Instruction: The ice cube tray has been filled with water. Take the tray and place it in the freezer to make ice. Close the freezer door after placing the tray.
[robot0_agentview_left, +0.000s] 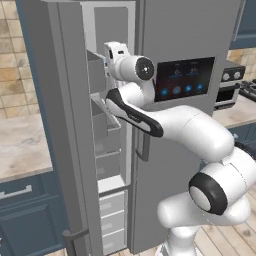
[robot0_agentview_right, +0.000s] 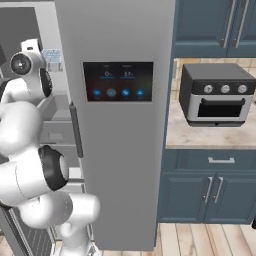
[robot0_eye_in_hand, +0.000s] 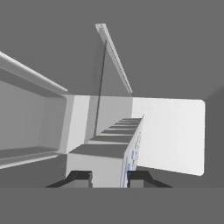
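1. The tool (robot0_eye_in_hand: 108, 178) is clamped on the near end of the ice cube tray (robot0_eye_in_hand: 114, 144), fingers either side, up inside the freezer (robot0_agentview_left: 112, 30)
2. The tray juts off the hand toward the white back wall (robot0_eye_in_hand: 168, 131), over a shelf
3. Likely stiff, light plastic, but the water (robot0_eye_in_hand: 136, 144) will slop, so keep it level
4. Tight quarters: the freezer door (robot0_agentview_left: 55, 125) with its bins sits left, the display door (robot0_agentview_right: 117, 130) right

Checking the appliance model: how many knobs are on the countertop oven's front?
3, in a row along the top panel of the oven, above its door: left, middle, right. None appears hidden.
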